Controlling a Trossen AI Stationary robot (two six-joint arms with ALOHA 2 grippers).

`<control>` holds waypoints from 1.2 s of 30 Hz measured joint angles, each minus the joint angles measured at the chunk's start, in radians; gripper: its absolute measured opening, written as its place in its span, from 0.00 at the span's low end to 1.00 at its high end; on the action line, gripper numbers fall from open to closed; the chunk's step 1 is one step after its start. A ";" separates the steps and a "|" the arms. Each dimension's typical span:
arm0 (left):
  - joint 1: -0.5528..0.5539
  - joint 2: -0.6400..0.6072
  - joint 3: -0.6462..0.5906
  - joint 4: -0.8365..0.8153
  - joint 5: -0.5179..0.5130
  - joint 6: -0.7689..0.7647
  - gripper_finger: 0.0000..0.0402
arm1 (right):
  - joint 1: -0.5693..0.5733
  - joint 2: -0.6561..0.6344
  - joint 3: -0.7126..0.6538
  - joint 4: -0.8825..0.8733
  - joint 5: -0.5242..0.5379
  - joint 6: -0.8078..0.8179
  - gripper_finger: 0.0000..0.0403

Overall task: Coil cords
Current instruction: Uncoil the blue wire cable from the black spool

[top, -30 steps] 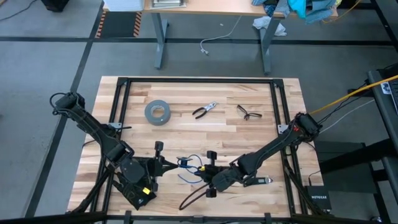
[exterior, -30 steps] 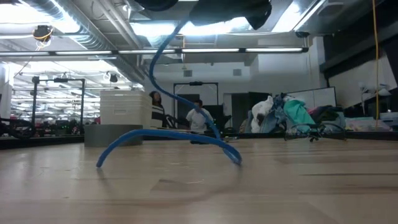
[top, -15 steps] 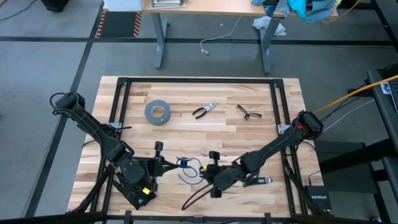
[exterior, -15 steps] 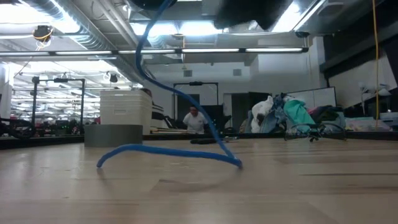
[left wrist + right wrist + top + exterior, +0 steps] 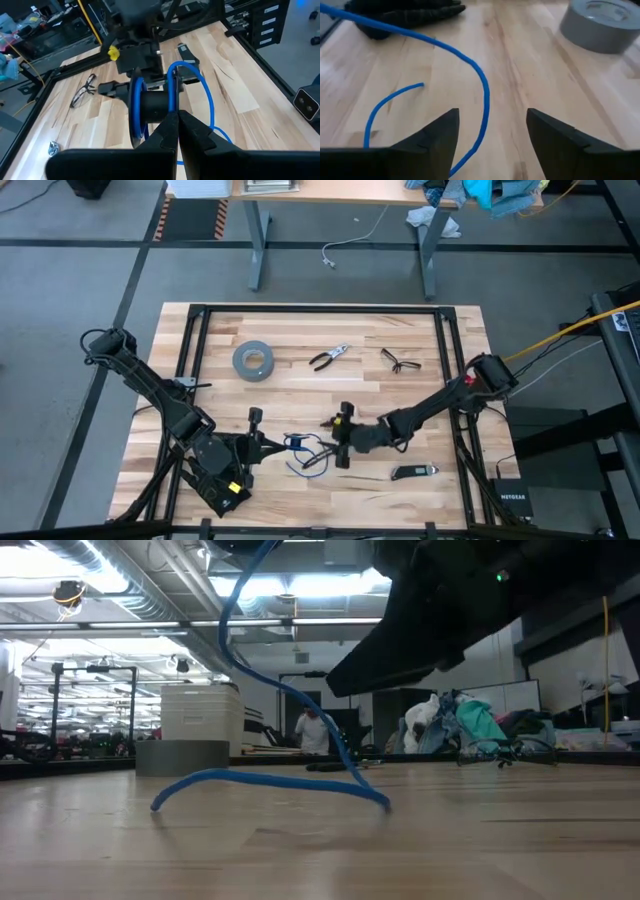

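Your left gripper (image 5: pixel 272 444) is pressed together on the coil end of the cords (image 5: pixel 303 448), down near the front edge of the table (image 5: pixel 420 330), and in the left wrist view you can see the blue turns wound round a dark core right ahead of its fingers (image 5: pixel 172 135). Your right gripper (image 5: pixel 343 438) sits just to the right of that bundle, jaws spread wide and holding nothing. In the right wrist view the loose blue tail (image 5: pixel 470 70) arcs across the wood between those open fingers (image 5: pixel 437 137), lifted off the boards and sweeping back toward the left arm. That's the relation your next move hangs on: the free length trails from the coil toward the right gripper and curves down to the table, so its long axis runs roughly left to right between your two grippers. The right gripper is plainly the nearer one to that slack, so I'd judge it's the one to retake the strand while the left holds the bundle. The low view shows the tail resting on the table in a low arch (image 5: pixel 270 785), with the tape roll (image 5: pixel 254 360) well apart at the back.
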 joint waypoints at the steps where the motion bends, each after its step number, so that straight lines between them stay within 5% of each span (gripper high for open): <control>1: 0.001 0.000 0.000 -0.001 0.000 0.002 0.00 | -0.007 0.000 -0.008 0.019 -0.024 -0.013 0.58; 5: 0.012 0.000 0.000 -0.001 0.000 0.008 0.00 | 0.007 0.001 -0.013 0.136 -0.097 -0.074 0.56; 15: 0.044 0.000 0.000 -0.005 -0.001 0.010 0.00 | 0.069 0.001 -0.012 0.399 -0.040 -0.073 0.54; 26: 0.052 0.000 0.000 -0.006 -0.048 0.012 0.00 | 0.070 0.001 -0.012 0.373 -0.146 -0.014 0.54; 36: 0.053 0.000 0.000 -0.006 -0.065 0.012 0.00 | 0.070 0.001 -0.012 0.477 -0.127 -0.009 0.54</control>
